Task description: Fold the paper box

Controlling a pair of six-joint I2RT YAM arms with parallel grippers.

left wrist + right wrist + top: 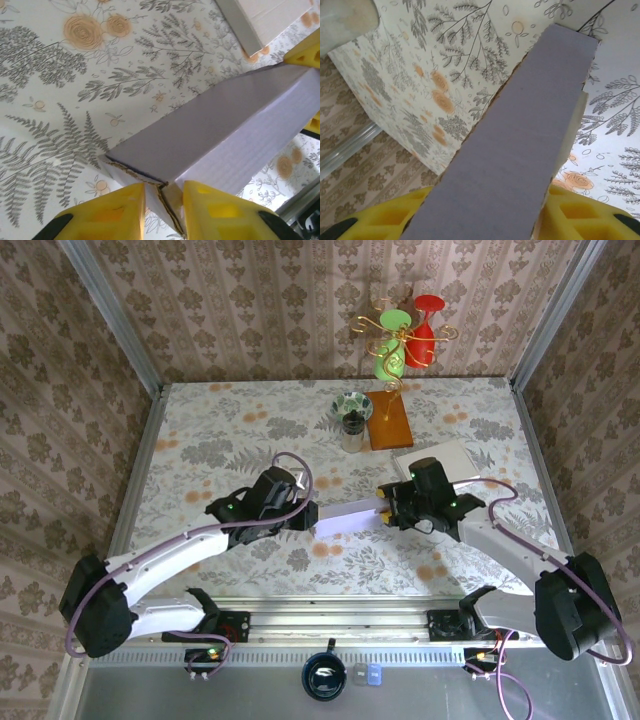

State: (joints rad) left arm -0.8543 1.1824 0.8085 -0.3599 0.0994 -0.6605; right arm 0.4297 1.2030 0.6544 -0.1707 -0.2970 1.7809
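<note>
I see my left tool (164, 192) and right tool (485, 205) each clamped on one end of the lavender paper box (350, 518), over the floral worktop (200, 430).

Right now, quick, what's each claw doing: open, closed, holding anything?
Left claw: closed on one end of the paper box.
Right claw: closed on the other end of the paper box.
</note>
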